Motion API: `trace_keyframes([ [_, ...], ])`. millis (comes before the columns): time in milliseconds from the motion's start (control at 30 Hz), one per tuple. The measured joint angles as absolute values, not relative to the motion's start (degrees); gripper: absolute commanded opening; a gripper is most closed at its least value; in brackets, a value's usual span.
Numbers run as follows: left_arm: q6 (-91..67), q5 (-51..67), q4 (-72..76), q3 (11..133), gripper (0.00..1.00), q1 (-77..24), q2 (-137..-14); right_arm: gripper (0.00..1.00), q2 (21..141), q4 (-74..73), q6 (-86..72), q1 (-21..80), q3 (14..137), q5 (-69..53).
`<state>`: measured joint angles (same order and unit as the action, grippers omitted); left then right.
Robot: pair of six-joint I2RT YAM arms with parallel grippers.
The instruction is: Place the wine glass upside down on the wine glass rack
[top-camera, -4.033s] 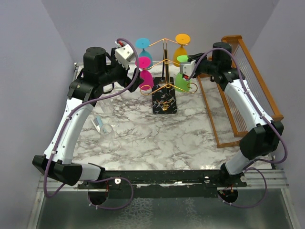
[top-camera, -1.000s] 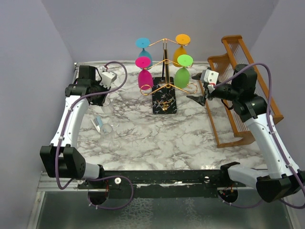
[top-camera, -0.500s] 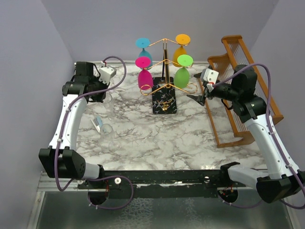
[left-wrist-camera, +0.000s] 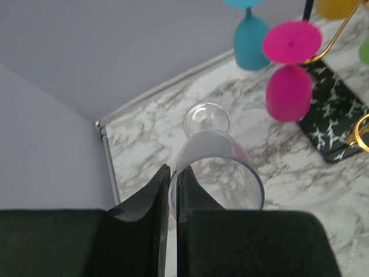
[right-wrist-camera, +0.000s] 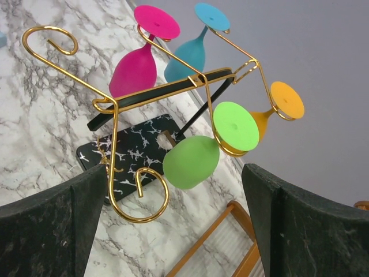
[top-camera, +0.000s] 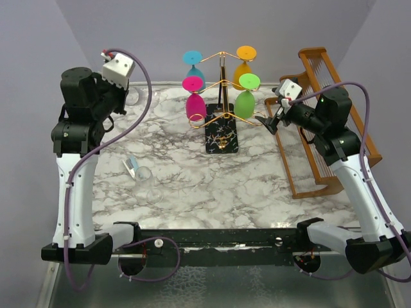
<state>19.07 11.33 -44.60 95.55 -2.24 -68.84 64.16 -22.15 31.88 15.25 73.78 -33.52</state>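
One clear glass [left-wrist-camera: 214,173], rim wall pinched in the left tool [left-wrist-camera: 172,179], hangs aloft at the rack's [top-camera: 221,115] 9 o'clock, likely so it can be flipped onto a free hook [right-wrist-camera: 141,199]; right tool [top-camera: 265,122], spread wide and empty, sits at 3 o'clock.

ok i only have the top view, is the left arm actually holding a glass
observer: yes, the left wrist view shows the left jaws shut on the rim of a clear wine glass.
operator: which way does it point
observer: foot away from the wrist, open rim toward it.
operator: and the right side
observer: right jaws wide open, empty, facing the gold rack; a curled arm beside the green glass is free.
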Motion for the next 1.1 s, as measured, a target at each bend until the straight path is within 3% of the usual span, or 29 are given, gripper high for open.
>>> trace_keyframes([
  [367,0.0,29.6,-31.6,102.2,0.00,-2.2,-69.5,0.99,64.8,-22.1,25.4,15.1,75.9,-41.1],
  [700,-22.8,41.7,-14.5,100.1,0.00,-3.0,-74.3,0.81,74.0,-19.6,5.3,15.0,85.3,-48.4],
  [1100,-26.5,41.8,-11.5,98.5,0.00,-10.0,-77.1,0.57,80.2,-15.6,-12.0,15.7,89.5,-42.6],
])
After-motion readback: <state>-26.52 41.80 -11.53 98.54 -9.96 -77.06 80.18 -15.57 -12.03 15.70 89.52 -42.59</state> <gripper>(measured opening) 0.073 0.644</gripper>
